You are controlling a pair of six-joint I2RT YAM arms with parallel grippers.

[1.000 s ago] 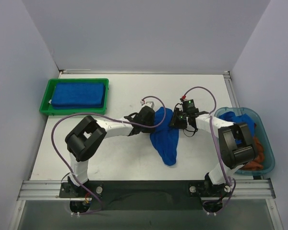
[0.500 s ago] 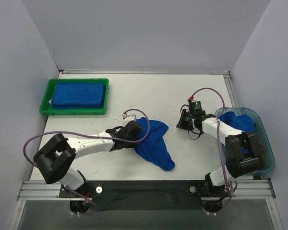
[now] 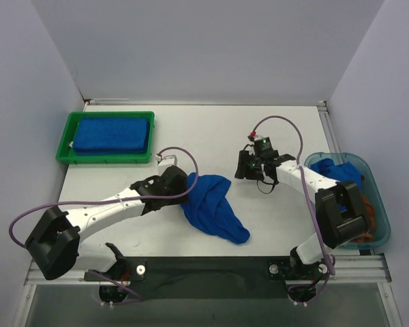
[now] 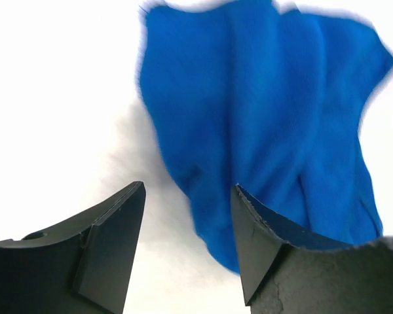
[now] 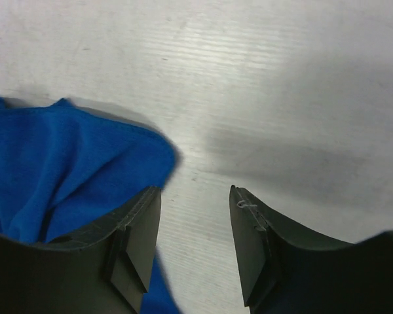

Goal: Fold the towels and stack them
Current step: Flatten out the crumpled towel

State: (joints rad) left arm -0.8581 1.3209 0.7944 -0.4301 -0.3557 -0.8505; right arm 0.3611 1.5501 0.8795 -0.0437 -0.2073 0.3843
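Note:
A crumpled royal blue towel lies on the white table near the front middle. My left gripper is at its left edge, open. In the left wrist view the towel fills the space ahead, and its lower corner reaches in between my open left gripper. My right gripper hovers open a little to the towel's upper right. In the right wrist view it has bare table between the fingers, with the towel at the left. Another blue towel lies folded in the green tray.
A translucent teal bin at the right edge holds a bunched blue towel and a rust-brown towel. Grey walls close off the table on three sides. The metal base rail runs along the near edge.
The left arm dragged the blue towel left and toward the front, then opened its jaws and let go. The right gripper released the towel, rose a little and opened.

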